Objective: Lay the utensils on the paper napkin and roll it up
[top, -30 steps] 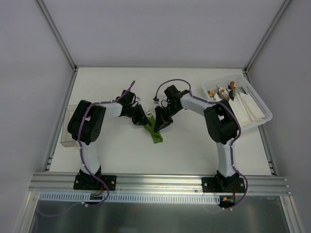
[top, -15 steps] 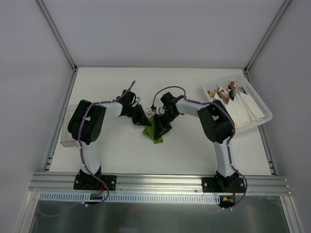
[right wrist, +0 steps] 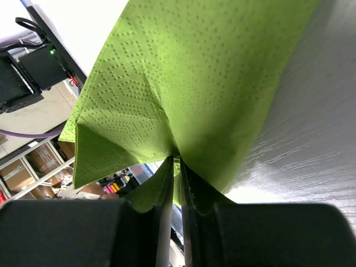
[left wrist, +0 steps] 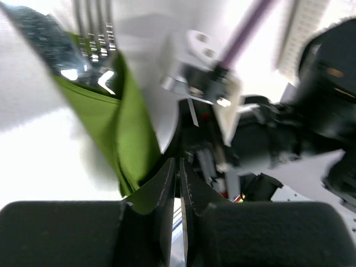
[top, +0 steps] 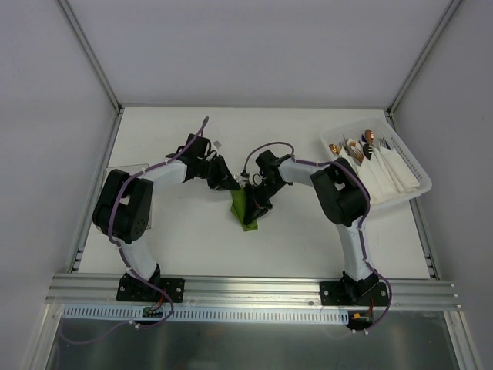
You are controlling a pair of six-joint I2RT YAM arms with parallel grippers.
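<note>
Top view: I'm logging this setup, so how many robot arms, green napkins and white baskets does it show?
robot arms: 2 (left arm, right arm)
green napkin: 1
white basket: 1
total: 4

Napkin (top: 245, 210) at table (top: 192, 247) ctr; tray (top: 407, 152) w/ cutlery (top: 350, 148) far right, behind.

A robotics lab: white booth (top: 254, 46), aluminium rail (top: 254, 287).
</note>
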